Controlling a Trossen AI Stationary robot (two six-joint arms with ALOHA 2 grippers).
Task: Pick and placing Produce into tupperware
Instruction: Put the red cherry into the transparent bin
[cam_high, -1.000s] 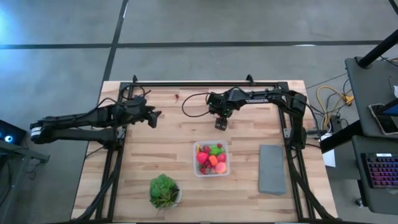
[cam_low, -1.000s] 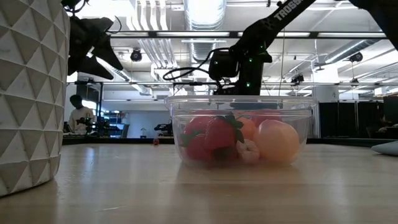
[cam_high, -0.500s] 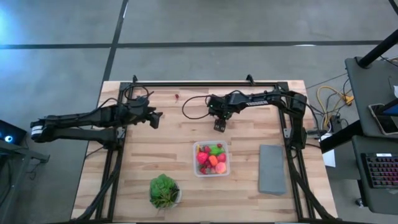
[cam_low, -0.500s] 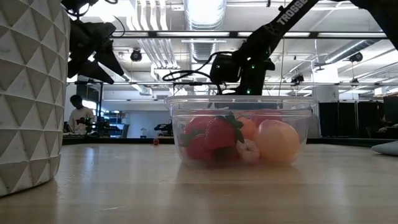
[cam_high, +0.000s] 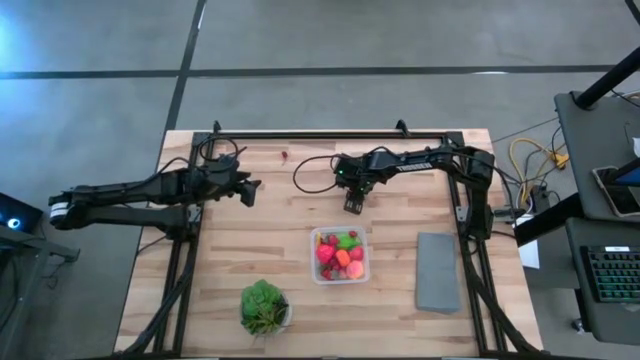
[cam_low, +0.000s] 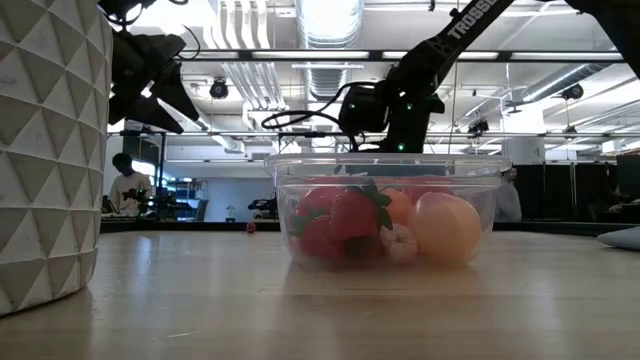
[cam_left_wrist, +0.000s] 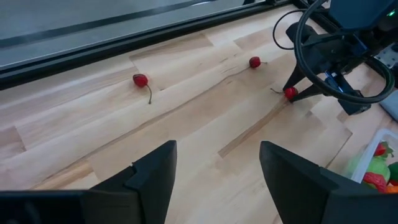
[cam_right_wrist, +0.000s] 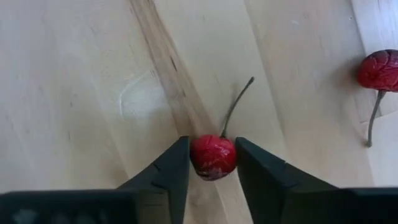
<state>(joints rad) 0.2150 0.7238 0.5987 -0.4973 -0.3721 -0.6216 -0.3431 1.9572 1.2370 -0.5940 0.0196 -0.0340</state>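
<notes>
Small red cherry with thin stem (cam_right_wrist: 212, 156) on bare wood, mid-worktop toward the far edge, pinched between right pincer (cam_right_wrist: 212, 163) fingers. Round and smooth: could squirt out on lifting. Clear plastic tupperware (cam_high: 340, 255) of produce nearer front edge. Left pincer (cam_left_wrist: 214, 163) spread, hovering near left edge.

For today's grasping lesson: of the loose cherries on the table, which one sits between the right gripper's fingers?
The cherry pinched by the right gripper, its stem pointing away. The other two cherries lie apart, untouched.
</notes>
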